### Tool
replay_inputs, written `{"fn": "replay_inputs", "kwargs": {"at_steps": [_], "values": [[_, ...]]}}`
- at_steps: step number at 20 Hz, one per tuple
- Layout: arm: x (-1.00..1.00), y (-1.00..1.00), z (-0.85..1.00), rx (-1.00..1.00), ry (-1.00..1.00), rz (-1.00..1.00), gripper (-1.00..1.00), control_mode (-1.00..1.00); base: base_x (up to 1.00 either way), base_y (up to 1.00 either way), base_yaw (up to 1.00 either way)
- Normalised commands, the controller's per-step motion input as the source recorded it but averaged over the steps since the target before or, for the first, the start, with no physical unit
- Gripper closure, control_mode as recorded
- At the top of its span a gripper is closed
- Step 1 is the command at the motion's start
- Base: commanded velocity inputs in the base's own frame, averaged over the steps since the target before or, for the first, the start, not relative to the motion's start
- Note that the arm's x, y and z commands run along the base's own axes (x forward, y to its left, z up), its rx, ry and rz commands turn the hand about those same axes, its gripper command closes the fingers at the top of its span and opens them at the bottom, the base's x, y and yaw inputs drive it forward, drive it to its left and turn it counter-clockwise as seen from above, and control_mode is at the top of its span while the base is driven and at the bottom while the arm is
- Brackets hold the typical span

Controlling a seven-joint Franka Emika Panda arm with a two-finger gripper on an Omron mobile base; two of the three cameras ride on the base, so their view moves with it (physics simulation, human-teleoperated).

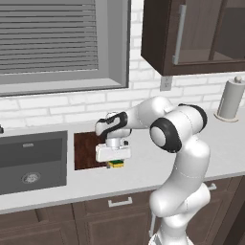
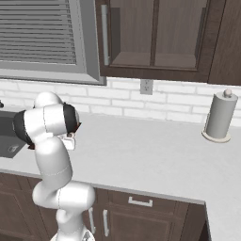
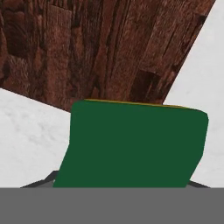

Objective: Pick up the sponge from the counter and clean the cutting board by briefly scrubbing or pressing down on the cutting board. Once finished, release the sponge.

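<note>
- Left base view: sits behind the arm on its left, raised, facing forward and down at the counter (image 1: 143,174). Mid-range; takes in the sink (image 1: 32,162), window, wall cabinet and paper towel roll (image 1: 231,100).
- Right base view: behind the arm on its right, same forward-down aim, mid-range.
- Shared between the two: counter, brick wall, outlet (image 2: 146,86), roll, wall cabinet.
- Hand view: looks straight down, very close, onto the sponge (image 3: 133,146), the cutting board (image 3: 105,48) corner and bare counter.
</note>
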Motion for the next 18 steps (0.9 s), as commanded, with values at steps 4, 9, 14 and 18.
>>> {"fn": "replay_inputs", "kwargs": {"at_steps": [4, 9, 14, 18], "values": [[-0.10, 0.08, 0.18, 0.00, 0.01, 0.00, 1.00, -1.00, 0.00, 0.00, 0.00], [-0.15, 0.07, 0.06, 0.00, 0.00, 0.00, 1.00, -1.00, 0.00, 0.00, 0.00], [0.00, 0.03, -0.28, -0.02, 0.06, 0.00, 1.00, -1.00, 0.00, 0.00, 0.00], [0.03, 0.11, -0.22, -0.03, 0.04, 0.00, 1.00, -1.00, 0.00, 0.00, 0.00]]}}
